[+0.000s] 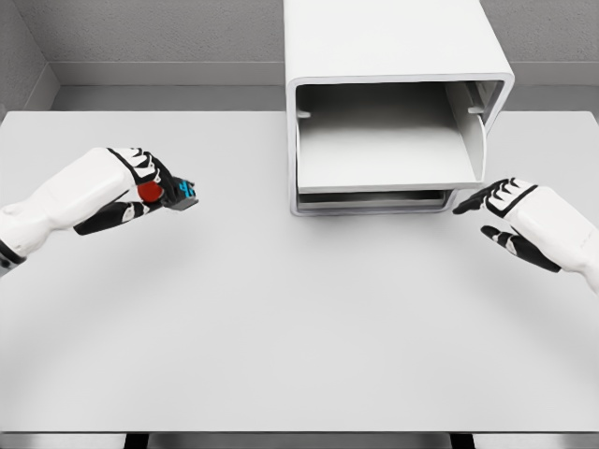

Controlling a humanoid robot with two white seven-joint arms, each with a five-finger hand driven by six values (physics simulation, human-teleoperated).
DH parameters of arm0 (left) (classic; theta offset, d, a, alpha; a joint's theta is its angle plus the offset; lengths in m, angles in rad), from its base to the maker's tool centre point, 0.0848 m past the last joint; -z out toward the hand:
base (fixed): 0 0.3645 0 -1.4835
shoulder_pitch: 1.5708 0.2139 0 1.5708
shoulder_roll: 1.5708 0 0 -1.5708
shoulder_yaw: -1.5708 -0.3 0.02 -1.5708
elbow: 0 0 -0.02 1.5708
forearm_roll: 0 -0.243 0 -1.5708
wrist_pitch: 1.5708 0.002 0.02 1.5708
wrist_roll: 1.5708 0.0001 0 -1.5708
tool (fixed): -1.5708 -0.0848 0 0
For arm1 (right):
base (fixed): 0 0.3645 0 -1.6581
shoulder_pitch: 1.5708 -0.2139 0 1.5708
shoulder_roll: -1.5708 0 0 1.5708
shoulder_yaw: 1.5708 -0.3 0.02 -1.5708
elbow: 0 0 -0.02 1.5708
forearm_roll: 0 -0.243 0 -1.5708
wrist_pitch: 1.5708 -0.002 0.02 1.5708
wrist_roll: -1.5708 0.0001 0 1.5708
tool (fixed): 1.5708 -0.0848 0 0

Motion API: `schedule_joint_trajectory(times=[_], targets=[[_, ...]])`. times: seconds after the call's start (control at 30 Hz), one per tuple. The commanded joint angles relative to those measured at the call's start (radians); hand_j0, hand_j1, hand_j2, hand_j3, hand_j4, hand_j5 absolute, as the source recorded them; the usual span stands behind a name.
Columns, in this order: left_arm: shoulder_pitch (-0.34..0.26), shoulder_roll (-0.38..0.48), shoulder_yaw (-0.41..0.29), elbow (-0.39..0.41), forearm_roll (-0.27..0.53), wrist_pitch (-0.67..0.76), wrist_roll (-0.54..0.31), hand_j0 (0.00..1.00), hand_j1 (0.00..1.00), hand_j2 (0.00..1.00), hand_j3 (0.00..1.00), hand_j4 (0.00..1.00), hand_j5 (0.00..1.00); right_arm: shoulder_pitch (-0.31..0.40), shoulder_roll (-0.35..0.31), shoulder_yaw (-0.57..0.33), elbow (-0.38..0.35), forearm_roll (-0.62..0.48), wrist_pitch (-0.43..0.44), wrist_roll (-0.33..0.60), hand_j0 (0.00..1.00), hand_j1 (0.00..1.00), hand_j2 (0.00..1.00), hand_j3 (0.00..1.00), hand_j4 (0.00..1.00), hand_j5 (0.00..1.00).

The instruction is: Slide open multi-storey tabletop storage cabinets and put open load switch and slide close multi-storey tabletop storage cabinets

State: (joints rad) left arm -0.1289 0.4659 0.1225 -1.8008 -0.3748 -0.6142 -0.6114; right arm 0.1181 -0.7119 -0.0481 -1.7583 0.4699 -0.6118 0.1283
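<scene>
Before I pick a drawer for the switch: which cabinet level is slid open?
The upper drawer is pulled out, its tray exposed. The lower drawer sits pushed in beneath it.

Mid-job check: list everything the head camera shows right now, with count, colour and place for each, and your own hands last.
table: one, white, fills most of the view.
storage cabinet: one, white, at the back of the table, right of centre.
drawer: one, white, slid open from the cabinet toward the camera; nothing visible in it.
load switch: one, dark body with a red round part and a blue end, above the table at the left, held in the left hand.
left hand: one, white and black, at the left, fingers closed around the load switch.
right hand: one, white and black, just right of the cabinet's lower front corner, fingers spread, holding nothing.
</scene>
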Motion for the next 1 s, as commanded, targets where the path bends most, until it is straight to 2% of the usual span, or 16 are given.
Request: schedule_joint_trajectory(times=[0.0,0.27,0.37,0.53,0.8,0.97], targets=[[0.0,0.0,-0.001,0.0,0.013,0.003,0.001,0.4,0.4,0.4,0.4,0.4,0.4,0.005,-0.001,-0.015,0.002,-0.005,0.001,0.001,0.65,0.65,0.65,0.65,0.65,0.65],[-0.034,-0.001,-0.004,-0.002,0.034,0.003,0.001,0.4,0.4,0.4,0.4,0.4,0.4,0.057,0.003,-0.072,-0.003,-0.011,0.001,0.002,0.66,0.66,0.66,0.66,0.66,0.66],[-0.058,-0.003,-0.06,-0.002,0.036,0.003,0.001,0.4,0.4,0.4,0.4,0.4,0.4,0.057,0.005,-0.072,-0.004,-0.011,0.001,0.004,0.66,0.66,0.66,0.66,0.66,0.66],[-0.08,-0.007,-0.069,-0.002,0.036,0.003,0.001,0.4,0.4,0.4,0.4,0.4,0.4,0.058,0.0,-0.075,-0.004,-0.016,0.001,0.002,0.66,0.66,0.66,0.66,0.66,0.66],[-0.132,-0.055,-0.141,-0.002,0.036,0.003,0.001,0.4,0.4,0.4,0.4,0.4,0.4,0.069,0.002,-0.078,-0.003,-0.02,0.001,0.002,0.66,0.66,0.66,0.66,0.66,0.66],[-0.149,-0.075,-0.149,-0.002,0.036,0.003,0.001,0.4,0.4,0.4,0.4,0.4,0.4,0.117,0.011,-0.093,-0.001,-0.019,0.001,0.001,0.68,0.68,0.68,0.68,0.68,0.68]])
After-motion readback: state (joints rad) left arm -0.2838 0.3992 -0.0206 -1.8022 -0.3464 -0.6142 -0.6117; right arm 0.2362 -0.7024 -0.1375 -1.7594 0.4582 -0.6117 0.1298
